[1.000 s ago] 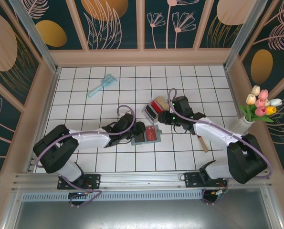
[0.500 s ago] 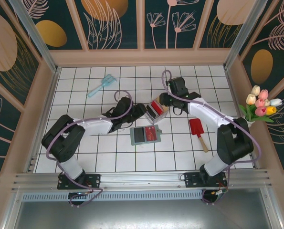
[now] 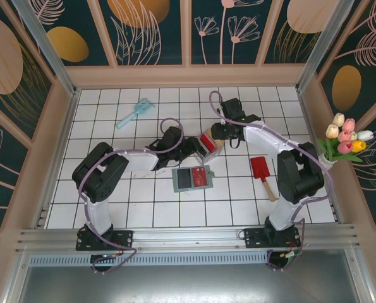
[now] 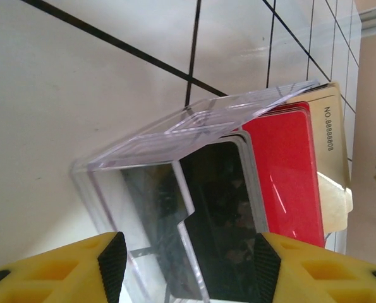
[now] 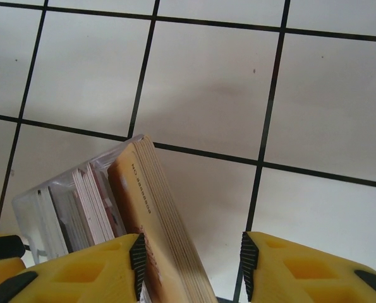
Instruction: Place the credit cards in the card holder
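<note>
Both open: left hand (image 4: 184,252) straddles the clear box (image 4: 175,136), right hand (image 5: 191,262) its credit cards (image 5: 156,208); card holder (image 3: 176,181) on the table.

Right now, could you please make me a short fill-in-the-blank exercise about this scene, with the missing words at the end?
The clear box holds black, tan and ___ credit cards.
The right fingers are ___ with black pads.
The brush at the far left of the table is light ___.
Missing words: red, yellow, blue.
</note>
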{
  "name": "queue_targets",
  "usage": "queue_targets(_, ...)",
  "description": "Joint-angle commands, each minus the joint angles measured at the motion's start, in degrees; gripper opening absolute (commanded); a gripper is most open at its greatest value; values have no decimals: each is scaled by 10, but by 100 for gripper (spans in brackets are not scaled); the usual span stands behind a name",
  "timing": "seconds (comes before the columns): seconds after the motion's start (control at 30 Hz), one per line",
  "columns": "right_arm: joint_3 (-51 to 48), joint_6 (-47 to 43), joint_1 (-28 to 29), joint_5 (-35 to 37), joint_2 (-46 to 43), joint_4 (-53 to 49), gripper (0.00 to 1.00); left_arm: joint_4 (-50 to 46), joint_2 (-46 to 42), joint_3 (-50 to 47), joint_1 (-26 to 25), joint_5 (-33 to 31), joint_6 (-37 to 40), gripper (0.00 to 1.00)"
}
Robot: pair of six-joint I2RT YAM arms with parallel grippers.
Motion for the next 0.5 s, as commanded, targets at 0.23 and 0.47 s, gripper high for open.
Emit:
queue_targets(0.23,45,-11,-12,-86,55,-23,51,35,27,4,5,20,-14,54)
queue_targets(0.47,33,3,-14,-181,33,-2,45,33,32,-2,5,21,-13,50)
